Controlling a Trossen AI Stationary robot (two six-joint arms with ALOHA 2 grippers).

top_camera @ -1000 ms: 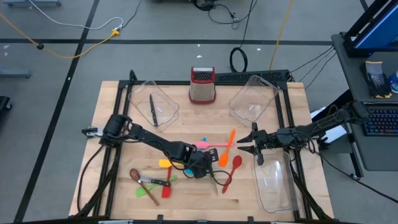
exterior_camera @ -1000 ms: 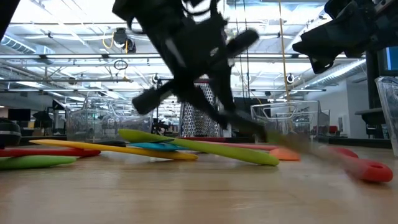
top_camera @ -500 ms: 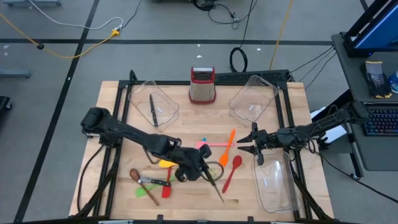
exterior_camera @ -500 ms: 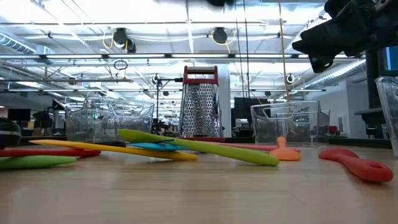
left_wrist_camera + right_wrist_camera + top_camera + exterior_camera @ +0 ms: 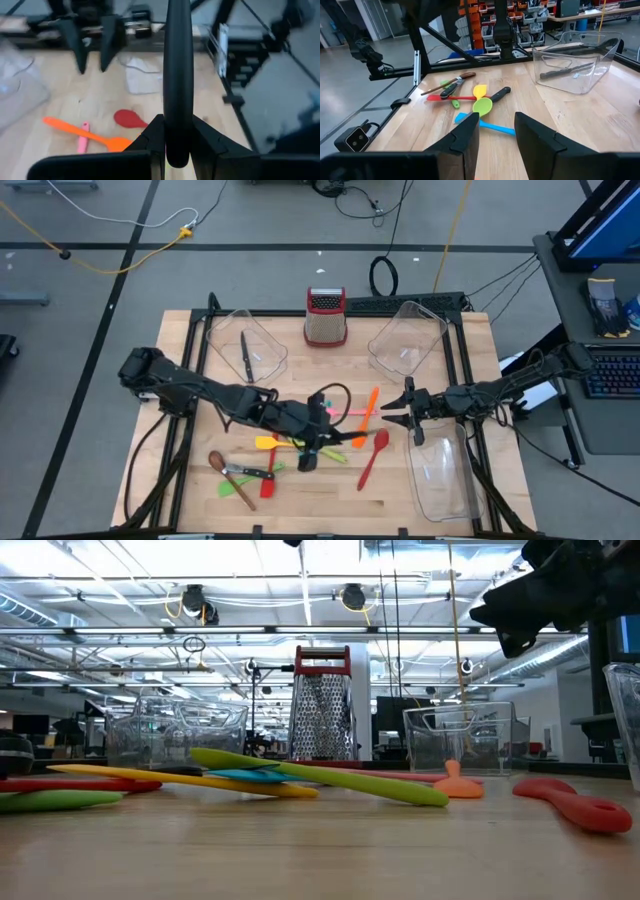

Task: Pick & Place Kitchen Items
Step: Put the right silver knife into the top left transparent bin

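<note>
A black-handled knife (image 5: 178, 85) is clamped between the left gripper (image 5: 312, 442) fingers above the table centre, lifted clear, probably for carrying to the bin (image 5: 247, 348) at 11 o'clock, where another knife (image 5: 246, 356) lies. The right gripper (image 5: 392, 418) is held apart and empty at 3 o'clock, beside the red spoon (image 5: 372, 456).

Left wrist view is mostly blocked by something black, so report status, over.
Left claw shut on black-handled utensil, held above the table. Right claw open, empty, beside red spoon. Nothing seen in the way.

No legible text, label, brand, number or sign on anything in view.
</note>
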